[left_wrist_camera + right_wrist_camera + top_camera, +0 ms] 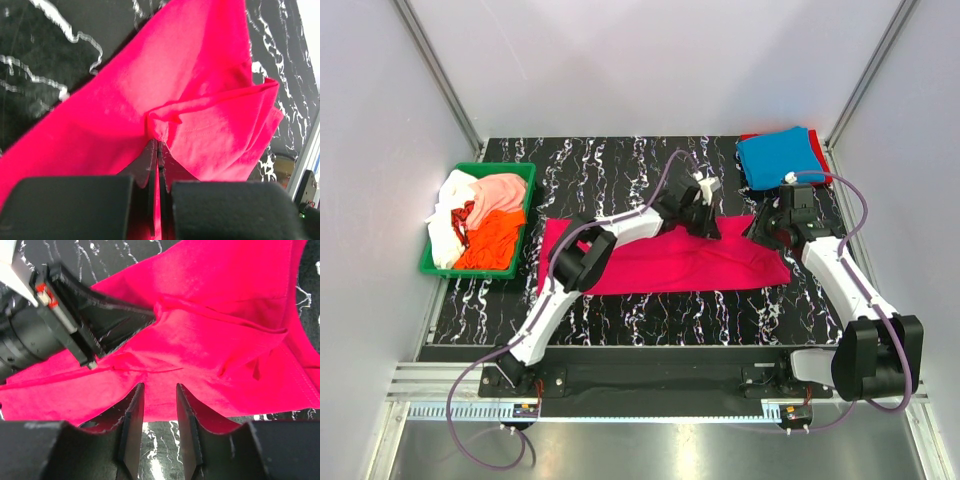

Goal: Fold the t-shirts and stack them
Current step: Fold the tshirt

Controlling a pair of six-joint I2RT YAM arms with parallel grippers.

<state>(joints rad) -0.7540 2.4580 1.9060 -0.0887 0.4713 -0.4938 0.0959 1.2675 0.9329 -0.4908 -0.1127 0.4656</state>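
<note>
Currently left gripper [158, 143] is pinching the magenta t-shirt [720, 262] mid-fold, right gripper [159, 387] hovering part-open, empty; blue t-shirt [780, 157] is sitting folded, several waiting in the green bin [500, 166].

Bright even light, soft shadows, magenta t-shirt [200, 75] oversaturated

This is a robotics lab cell: white panel walls [620, 60] framed in aluminium rails [442, 78] enclose a black marbled table [650, 305] with two cabled arms [542, 315] bolted on.
</note>
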